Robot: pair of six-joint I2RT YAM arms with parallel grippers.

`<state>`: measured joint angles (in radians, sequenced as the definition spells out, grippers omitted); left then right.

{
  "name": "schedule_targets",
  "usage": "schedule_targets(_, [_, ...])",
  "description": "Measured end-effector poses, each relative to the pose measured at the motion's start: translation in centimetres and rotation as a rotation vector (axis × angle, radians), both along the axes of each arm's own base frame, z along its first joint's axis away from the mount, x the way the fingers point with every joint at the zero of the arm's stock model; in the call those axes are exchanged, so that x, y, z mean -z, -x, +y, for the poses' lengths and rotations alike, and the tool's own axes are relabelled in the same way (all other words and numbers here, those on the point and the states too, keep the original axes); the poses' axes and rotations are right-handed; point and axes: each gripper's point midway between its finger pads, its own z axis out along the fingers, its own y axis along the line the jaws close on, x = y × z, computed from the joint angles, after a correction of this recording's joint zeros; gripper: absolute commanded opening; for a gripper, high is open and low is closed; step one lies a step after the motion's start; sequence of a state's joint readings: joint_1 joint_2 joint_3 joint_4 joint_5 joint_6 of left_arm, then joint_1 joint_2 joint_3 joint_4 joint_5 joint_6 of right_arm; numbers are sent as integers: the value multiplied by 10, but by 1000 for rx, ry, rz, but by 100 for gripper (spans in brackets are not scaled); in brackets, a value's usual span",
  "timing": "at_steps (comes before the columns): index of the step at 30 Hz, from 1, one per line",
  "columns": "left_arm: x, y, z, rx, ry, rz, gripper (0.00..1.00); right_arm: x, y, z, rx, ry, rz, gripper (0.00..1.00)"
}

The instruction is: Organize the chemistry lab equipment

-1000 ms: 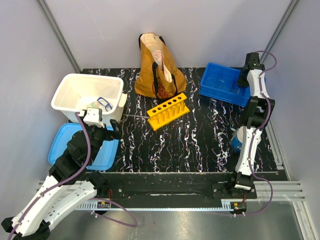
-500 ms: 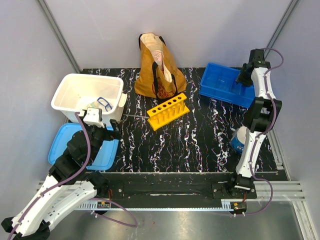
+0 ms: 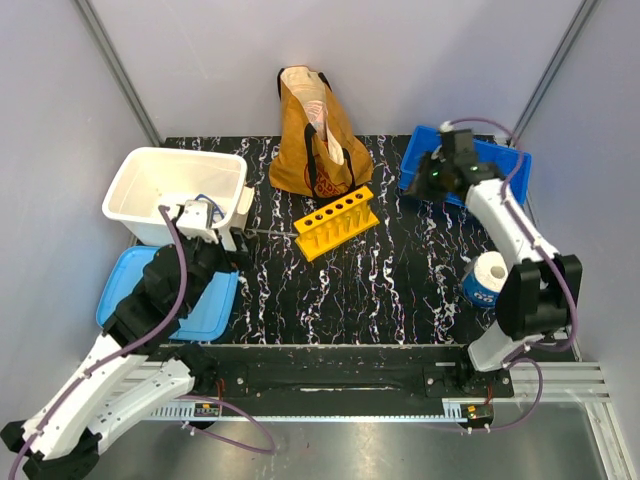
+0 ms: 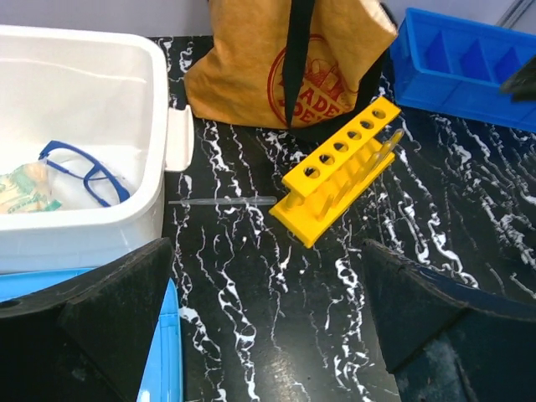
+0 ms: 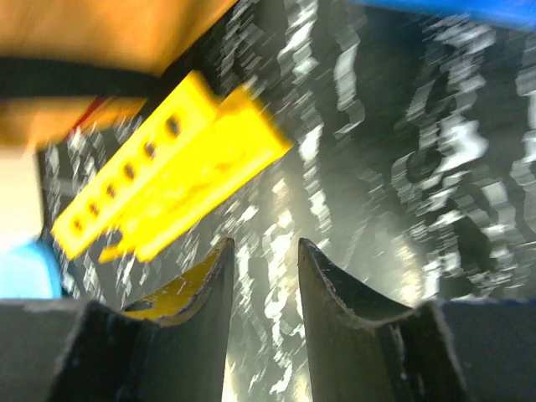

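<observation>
Blur smears the right wrist view, yet the right gripper [image 5: 264, 251] shows a narrow, empty gap. The left gripper [image 4: 266, 260] gapes wide and holds nothing. The yellow rack [image 3: 337, 222] stands mid-table at its 1 o'clock, and a thin clear tube [image 4: 222, 201] lies at the rack's 9 o'clock.

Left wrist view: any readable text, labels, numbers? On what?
"ADE": part of a red round emblem on the brown tote bag; the remainder is hidden behind its black strap or blurred.
Print on the packet in the white bin: too blurred to read.
No markings seen on the yellow test-tube rack.
</observation>
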<state>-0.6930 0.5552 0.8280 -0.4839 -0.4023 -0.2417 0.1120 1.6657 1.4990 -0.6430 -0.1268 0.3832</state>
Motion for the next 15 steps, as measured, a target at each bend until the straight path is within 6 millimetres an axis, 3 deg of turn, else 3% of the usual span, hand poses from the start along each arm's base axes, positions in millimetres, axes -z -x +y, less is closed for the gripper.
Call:
schedule_targets(4, [-28, -9, -6, -23, 13, 37, 95, -7, 60, 84, -198, -56, -41, 44])
schedule_targets(6, [-43, -15, -5, -59, 12, 56, 96, -12, 88, 108, -265, -100, -68, 45])
schedule_targets(9, [-58, -23, -5, -107, 17, 86, 95, -22, 126, 115, -291, -164, -129, 46])
schedule_targets(15, [-70, -44, -16, -189, 63, 151, 87, -38, 156, 104, -273, -227, -233, 53])
